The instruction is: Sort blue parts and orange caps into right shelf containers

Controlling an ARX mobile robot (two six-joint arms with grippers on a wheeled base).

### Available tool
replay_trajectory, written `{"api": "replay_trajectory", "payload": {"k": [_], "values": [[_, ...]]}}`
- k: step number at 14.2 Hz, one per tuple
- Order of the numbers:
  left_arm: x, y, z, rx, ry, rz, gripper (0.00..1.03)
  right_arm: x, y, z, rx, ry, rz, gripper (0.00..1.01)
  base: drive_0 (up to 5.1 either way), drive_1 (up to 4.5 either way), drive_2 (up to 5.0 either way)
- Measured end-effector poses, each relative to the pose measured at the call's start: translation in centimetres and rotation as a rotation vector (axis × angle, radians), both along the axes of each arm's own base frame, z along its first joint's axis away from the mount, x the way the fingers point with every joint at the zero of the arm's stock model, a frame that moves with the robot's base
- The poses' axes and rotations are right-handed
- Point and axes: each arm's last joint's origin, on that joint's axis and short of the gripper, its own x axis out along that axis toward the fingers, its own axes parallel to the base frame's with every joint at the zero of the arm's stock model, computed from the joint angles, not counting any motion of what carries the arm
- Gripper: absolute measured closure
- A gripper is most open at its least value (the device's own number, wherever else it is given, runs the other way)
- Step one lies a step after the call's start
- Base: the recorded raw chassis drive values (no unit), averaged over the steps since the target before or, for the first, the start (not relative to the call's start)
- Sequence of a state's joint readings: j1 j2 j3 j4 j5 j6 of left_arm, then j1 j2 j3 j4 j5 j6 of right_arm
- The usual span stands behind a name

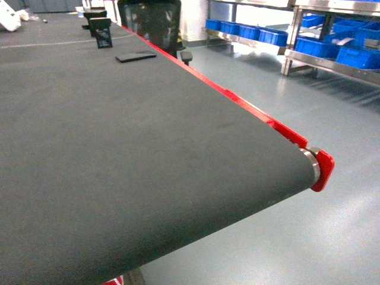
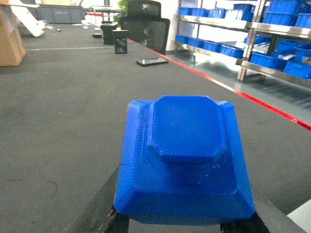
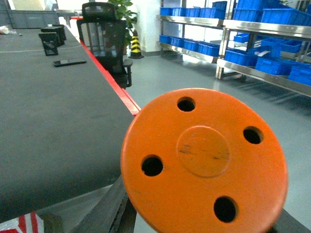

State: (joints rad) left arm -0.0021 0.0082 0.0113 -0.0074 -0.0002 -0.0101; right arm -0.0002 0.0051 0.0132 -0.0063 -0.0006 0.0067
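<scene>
Head view gives you only the dark surface [image 1: 119, 166] and distant blue bins [image 1: 320, 46] on the shelf [image 1: 297, 56], no arms. Wrist views add the loads: left fingers grip a blue part [image 2: 184, 160], right fingers grip an orange cap [image 3: 204, 167]. You're mid-carry; next, drive toward those bins.

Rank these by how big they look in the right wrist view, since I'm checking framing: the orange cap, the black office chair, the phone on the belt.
1. Orange cap, largest, though it sits right at the camera, so nearness inflates it.
2. Black office chair.
3. Phone, smallest.
</scene>
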Motion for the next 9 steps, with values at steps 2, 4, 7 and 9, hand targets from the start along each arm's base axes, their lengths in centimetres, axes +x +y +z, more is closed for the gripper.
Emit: {"api": "replay_trajectory", "payload": {"k": [2, 4, 7, 9], "values": [[0.00, 0.00, 0.00, 0.000, 0.000, 0.000, 0.63, 0.00, 0.00, 0.00, 0.000, 0.000, 0.000, 0.58, -1.5, -1.49, -1.5], [0.00, 0.00, 0.00, 0.000, 0.000, 0.000, 0.63, 0.00, 0.00, 0.00, 0.000, 0.000, 0.000, 0.58, -1.5, -1.47, -1.5], [0.00, 0.00, 0.00, 0.000, 0.000, 0.000, 0.63, 0.00, 0.00, 0.00, 0.000, 0.000, 0.000, 0.58, -1.8, -1.77, -1.8], [0.00, 0.00, 0.00, 0.000, 0.000, 0.000, 0.63, 0.00, 0.00, 0.00, 0.000, 0.000, 0.000, 0.58, -1.5, -1.53, -1.5]]}}
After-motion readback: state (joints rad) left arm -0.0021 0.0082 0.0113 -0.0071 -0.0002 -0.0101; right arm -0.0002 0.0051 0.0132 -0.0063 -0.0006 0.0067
